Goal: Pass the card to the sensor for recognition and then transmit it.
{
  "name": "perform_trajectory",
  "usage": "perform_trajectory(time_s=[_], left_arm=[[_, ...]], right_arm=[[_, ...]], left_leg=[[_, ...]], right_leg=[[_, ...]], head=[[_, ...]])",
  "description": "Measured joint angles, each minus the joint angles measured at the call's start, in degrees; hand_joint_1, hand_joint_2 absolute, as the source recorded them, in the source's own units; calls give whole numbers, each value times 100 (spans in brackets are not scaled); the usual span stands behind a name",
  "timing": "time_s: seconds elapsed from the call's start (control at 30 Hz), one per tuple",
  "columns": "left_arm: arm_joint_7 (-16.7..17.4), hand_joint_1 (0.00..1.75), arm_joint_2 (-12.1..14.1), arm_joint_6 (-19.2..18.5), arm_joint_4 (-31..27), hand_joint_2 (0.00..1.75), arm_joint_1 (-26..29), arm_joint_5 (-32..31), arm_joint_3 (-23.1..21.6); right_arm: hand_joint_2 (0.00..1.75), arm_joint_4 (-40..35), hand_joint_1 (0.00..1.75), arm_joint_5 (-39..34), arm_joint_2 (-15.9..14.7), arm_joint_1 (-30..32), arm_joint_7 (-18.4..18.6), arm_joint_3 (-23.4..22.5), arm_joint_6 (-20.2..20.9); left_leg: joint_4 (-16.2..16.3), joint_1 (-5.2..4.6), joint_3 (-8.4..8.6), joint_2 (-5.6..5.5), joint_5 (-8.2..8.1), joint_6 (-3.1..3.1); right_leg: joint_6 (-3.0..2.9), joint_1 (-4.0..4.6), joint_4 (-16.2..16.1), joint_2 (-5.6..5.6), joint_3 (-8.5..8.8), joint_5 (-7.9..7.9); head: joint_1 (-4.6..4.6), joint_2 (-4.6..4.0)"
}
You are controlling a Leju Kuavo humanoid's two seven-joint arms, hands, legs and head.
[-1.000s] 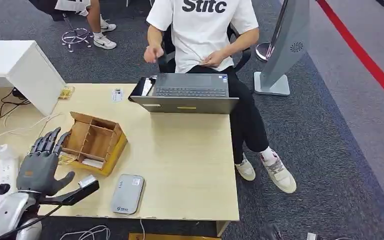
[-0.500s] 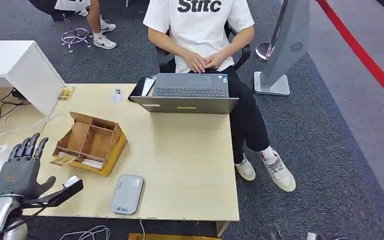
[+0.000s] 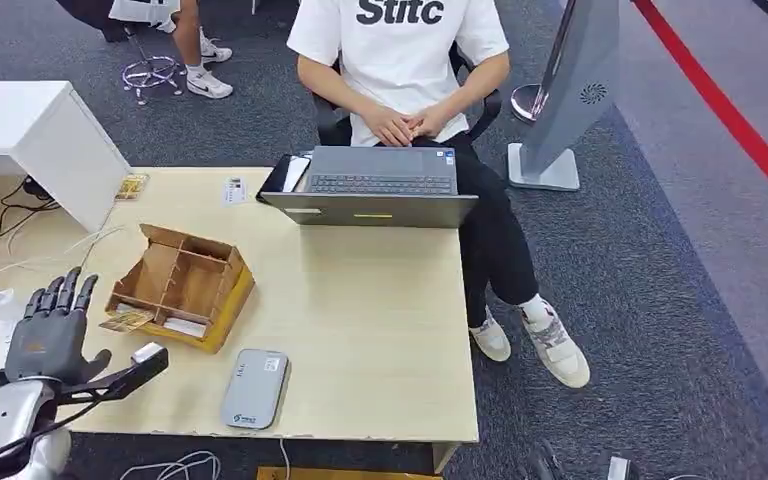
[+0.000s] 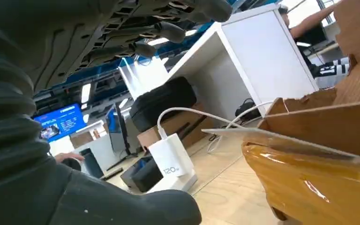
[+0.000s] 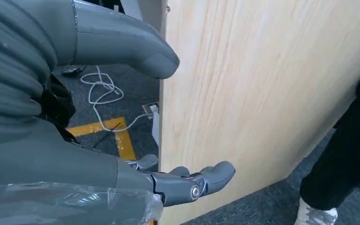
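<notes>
Left hand spread empty beside organizer; wrist view shows right hand open

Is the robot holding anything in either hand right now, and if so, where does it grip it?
Nothing is held. The left hand is open above the table beside the wooden box; the right hand is open too, by the table's edge.

Left hand has been drawn back from beside the wooden organizer toward the bench's near left corner, fingers kept spread and empty; the seated person's raised hand has been lowered and clasped with the other in the lap
</notes>
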Motion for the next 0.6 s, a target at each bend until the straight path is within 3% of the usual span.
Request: perform_trajectory(time_s=[0.6], left_arm=[[72, 0, -284, 127, 857, 175, -739, -229, -2]], right_arm=[[175, 125, 0, -138, 0, -96, -33, 166, -44]], left_leg=[[1, -1, 3, 2, 3, 0]], right_leg=[[-2, 0, 0, 3, -1, 3]], head=[[0, 0]])
